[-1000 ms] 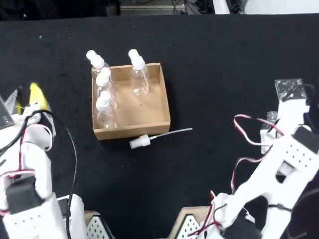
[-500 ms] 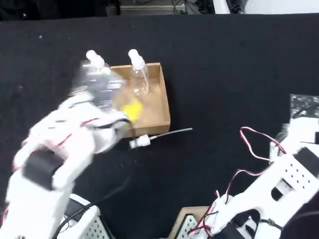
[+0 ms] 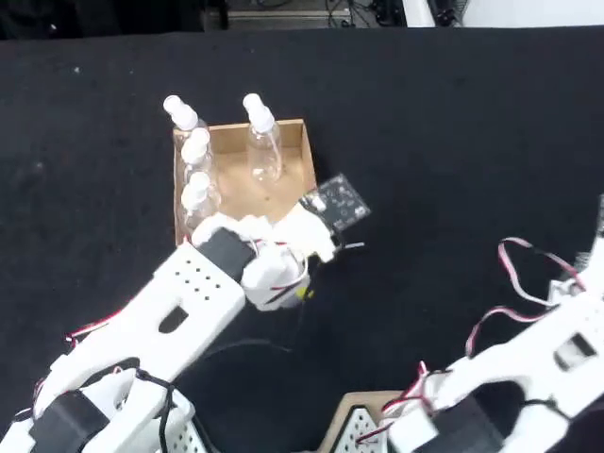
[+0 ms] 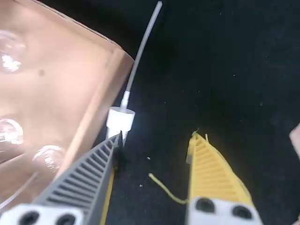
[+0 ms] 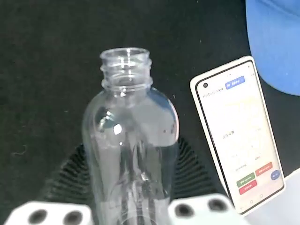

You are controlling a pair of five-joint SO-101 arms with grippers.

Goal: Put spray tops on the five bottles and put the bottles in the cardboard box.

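In the cardboard box (image 3: pixel 310 162): four capped bottles (image 3: pixel 263 143).
Left gripper (image 4: pixel 155 139): fingers apart over spray top (image 4: pixel 120 121), box's 5 o'clock.
Right gripper (image 5: pixel 131 171): clamps your uncapped fifth bottle (image 5: pixel 129 123).

Our left pincer (image 3: pixel 288 281) hangs low over the black table (image 3: pixel 453 142), mostly hidden under its own white wrist. Just beyond it sits the cardboard box (image 3: pixel 310 170), with its near right corner under the wrist. Four bottles (image 3: pixel 265 156) with white spray tops sit inside, three in a row beyond and left of the pincer and one straight beyond it. A loose spray top (image 3: pixel 354 246) shows only its thin tube, just right of the pincer. Our right arm (image 3: pixel 538 349) stands well off to the pincer's right.
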